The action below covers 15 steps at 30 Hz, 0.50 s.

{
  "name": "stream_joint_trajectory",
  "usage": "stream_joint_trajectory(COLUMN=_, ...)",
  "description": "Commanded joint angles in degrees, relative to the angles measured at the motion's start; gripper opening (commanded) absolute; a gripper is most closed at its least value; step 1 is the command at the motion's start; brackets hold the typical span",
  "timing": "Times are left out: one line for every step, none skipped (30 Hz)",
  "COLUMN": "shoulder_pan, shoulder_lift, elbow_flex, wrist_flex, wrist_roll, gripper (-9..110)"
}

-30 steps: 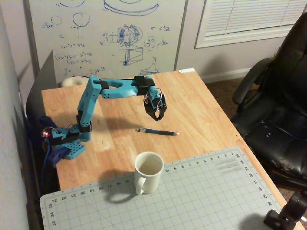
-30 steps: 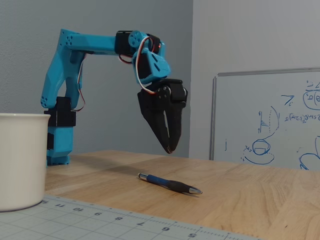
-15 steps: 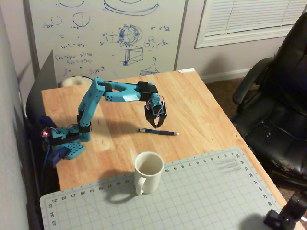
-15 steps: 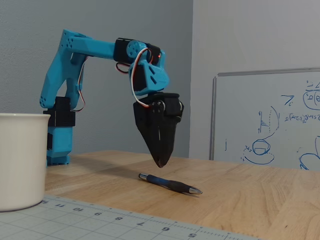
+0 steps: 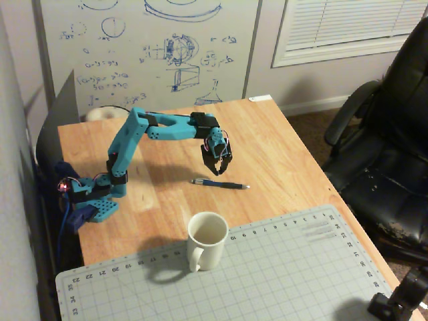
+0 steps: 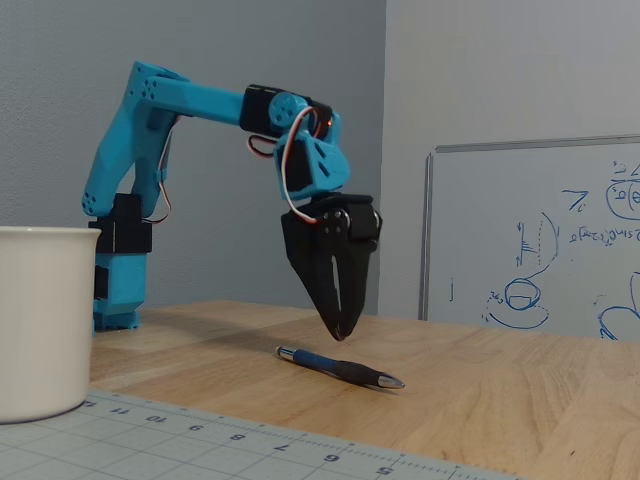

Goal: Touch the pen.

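Observation:
A thin dark blue pen (image 5: 221, 184) with a silvery tip lies flat on the wooden table (image 5: 281, 140), in front of the arm; in the low fixed view the pen (image 6: 340, 367) points right. My blue arm reaches out from its base at the left, and its black gripper (image 5: 217, 172) points down. In the low fixed view the gripper (image 6: 341, 333) hangs just above the pen's left half, not touching it. Its jaws are shut, with only a thin slit between them, and hold nothing.
A white mug (image 5: 206, 239) stands on a grey cutting mat (image 5: 267, 274) at the table's near side; it also shows at the left edge of the low fixed view (image 6: 40, 320). A whiteboard (image 5: 147, 47) leans behind the table. A black office chair (image 5: 388, 147) stands at the right.

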Motion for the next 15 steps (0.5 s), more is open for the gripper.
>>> stream_joint_trajectory(shoulder_pan=0.18, shoulder_lift=1.85, elbow_flex=-4.66, wrist_flex=-0.97, wrist_roll=-0.44, gripper=1)
stream_joint_trajectory(shoulder_pan=0.26, shoulder_lift=1.85, elbow_flex=-4.66, wrist_flex=-1.05, wrist_roll=-0.44, gripper=1)
stream_joint_trajectory(shoulder_pan=0.44, shoulder_lift=2.02, elbow_flex=-4.75, wrist_flex=-1.23, wrist_roll=-0.44, gripper=1)
stream_joint_trajectory(shoulder_pan=0.44, shoulder_lift=2.64, elbow_flex=-4.75, wrist_flex=-1.49, wrist_roll=-0.44, gripper=1)
stream_joint_trajectory(shoulder_pan=0.53, shoulder_lift=3.43, elbow_flex=-4.75, wrist_flex=-1.76, wrist_roll=-0.44, gripper=1)
stream_joint_trajectory(shoulder_pan=0.97, shoulder_lift=4.22, elbow_flex=-4.75, wrist_flex=-2.02, wrist_roll=-0.44, gripper=1)
stream_joint_trajectory(shoulder_pan=1.41, shoulder_lift=5.1, elbow_flex=-4.66, wrist_flex=-1.85, wrist_roll=-0.44, gripper=1)
stream_joint_trajectory(shoulder_pan=1.93, shoulder_lift=5.98, elbow_flex=-4.57, wrist_flex=-1.49, wrist_roll=-0.35, gripper=1)
stream_joint_trajectory(shoulder_pan=2.46, shoulder_lift=6.42, elbow_flex=-4.31, wrist_flex=-1.32, wrist_roll=-0.35, gripper=1)
stream_joint_trajectory(shoulder_pan=2.81, shoulder_lift=6.68, elbow_flex=-4.22, wrist_flex=-1.23, wrist_roll=-0.35, gripper=1)
stream_joint_trajectory(shoulder_pan=2.99, shoulder_lift=6.86, elbow_flex=-4.13, wrist_flex=-1.23, wrist_roll=-0.35, gripper=1)
stream_joint_trajectory(shoulder_pan=3.25, shoulder_lift=6.86, elbow_flex=-4.13, wrist_flex=-1.23, wrist_roll=-0.35, gripper=1)
stream_joint_trajectory(shoulder_pan=3.25, shoulder_lift=6.86, elbow_flex=-4.13, wrist_flex=-1.23, wrist_roll=-0.35, gripper=1)
stream_joint_trajectory(shoulder_pan=3.34, shoulder_lift=6.86, elbow_flex=-3.96, wrist_flex=-1.23, wrist_roll=-0.35, gripper=1)
stream_joint_trajectory(shoulder_pan=3.34, shoulder_lift=6.86, elbow_flex=-3.78, wrist_flex=-1.23, wrist_roll=-0.26, gripper=1)
